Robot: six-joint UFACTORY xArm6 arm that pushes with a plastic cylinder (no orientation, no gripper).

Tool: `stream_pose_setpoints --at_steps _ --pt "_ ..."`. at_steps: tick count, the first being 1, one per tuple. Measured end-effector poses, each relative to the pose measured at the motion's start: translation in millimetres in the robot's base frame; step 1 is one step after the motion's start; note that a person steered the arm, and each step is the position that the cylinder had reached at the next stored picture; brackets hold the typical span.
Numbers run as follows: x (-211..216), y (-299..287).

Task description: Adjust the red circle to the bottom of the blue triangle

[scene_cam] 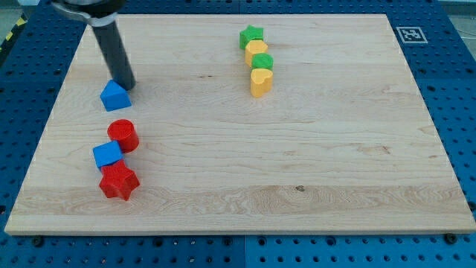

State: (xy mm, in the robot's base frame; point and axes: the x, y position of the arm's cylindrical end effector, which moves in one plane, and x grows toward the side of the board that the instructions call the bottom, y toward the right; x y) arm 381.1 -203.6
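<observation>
The red circle (123, 135) sits at the view's left, below the blue triangle (114, 95) with a gap of bare board between them. My tip (127, 85) rests on the board just to the upper right of the blue triangle, close to touching it. A blue cube (107, 155) touches the red circle's lower left side.
A red star (119, 182) lies below the blue cube, touching it. At the view's top middle a column holds a green star (251, 35), a yellow block (256, 50), a green block (262, 62) and a yellow heart (260, 82). The wooden board (297, 164) lies on a blue pegboard.
</observation>
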Motion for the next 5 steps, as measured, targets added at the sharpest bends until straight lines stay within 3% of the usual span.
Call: stream_pose_setpoints --at_steps 1,2,3,5 --pt "-17.2 -7.2" --pt "-2.2 -3.3" --pt "47.5 14.5" --pt "36.4 35.9"
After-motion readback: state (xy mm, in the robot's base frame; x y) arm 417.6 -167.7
